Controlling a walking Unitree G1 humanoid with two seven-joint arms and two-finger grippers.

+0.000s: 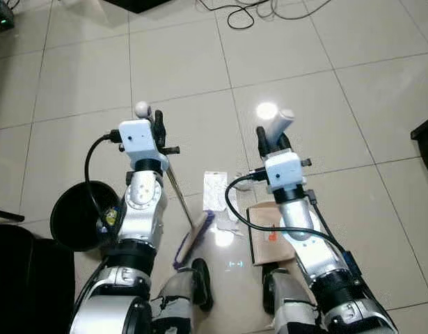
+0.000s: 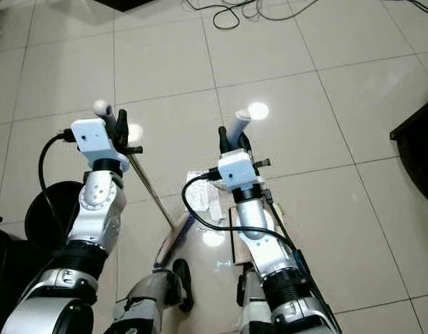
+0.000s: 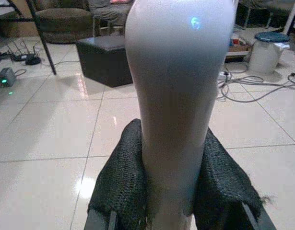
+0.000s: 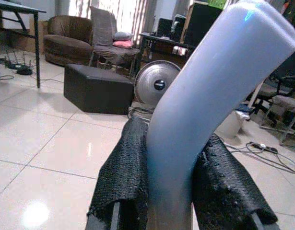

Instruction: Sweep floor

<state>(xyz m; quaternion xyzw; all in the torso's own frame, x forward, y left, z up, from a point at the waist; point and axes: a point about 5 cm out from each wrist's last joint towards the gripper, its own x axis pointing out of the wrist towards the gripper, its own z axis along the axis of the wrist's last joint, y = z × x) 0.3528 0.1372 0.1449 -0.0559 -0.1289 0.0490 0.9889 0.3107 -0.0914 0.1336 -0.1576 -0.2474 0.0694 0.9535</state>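
Broom (image 1: 189,226) slants, handle up in left fingers (image 3: 123,187), bristles toward feet.

Two silver metal arms w/ ribbed joints, glossy. Each wrist has a white box module w/ small black knobs on the sides. A black cable loops from each box down along the forearm. Left gripper (image 1: 158,127) & right gripper (image 1: 273,145): black fingers (image 3: 121,187), covered w/ woven mesh fabric, edges frayed. Feet dark.
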